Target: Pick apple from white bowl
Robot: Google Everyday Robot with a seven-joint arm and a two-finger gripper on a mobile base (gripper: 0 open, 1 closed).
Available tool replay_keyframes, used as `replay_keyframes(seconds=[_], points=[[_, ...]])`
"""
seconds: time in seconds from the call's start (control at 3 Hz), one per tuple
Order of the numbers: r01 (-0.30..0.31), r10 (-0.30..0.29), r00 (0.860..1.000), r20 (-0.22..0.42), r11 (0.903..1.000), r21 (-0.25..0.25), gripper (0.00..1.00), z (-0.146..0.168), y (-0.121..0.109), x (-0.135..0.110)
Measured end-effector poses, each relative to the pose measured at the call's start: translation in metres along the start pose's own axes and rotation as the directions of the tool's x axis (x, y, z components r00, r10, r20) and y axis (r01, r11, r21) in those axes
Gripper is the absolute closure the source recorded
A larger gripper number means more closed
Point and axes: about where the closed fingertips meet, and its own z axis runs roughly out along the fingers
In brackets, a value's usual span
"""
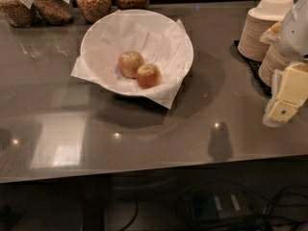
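Observation:
The white bowl [103, 35] stands on the counter at the upper middle, lined with crumpled white paper whose corners overhang. Two apples lie in it, touching. The apple [148, 75] is the smaller, redder-orange one on the right, with a yellowish patch near its stem dimple. The larger, paler apple [130, 63] lies to its left. My gripper [285, 97] is at the right edge of the view, cream-coloured, well to the right of the bowl and apart from it, above the counter's right side.
Stacks of beige paper bowls [260, 30] stand at the back right on a dark mat, right behind my arm. Several glass jars of grains or nuts [94, 1] line the back left. The counter's front edge [144, 172] runs across the lower part, with cables below.

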Motion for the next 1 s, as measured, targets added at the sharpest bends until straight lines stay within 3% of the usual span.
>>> replay_keyframes(seconds=[0.67,1.0], points=[[-0.004,0.003,1.0,0.018,0.9999,0.011,0.0,0.0,-0.004,-0.004],[-0.012,0.007,0.994,0.113,0.9989,0.046,0.0,0.008,-0.024,-0.033]])
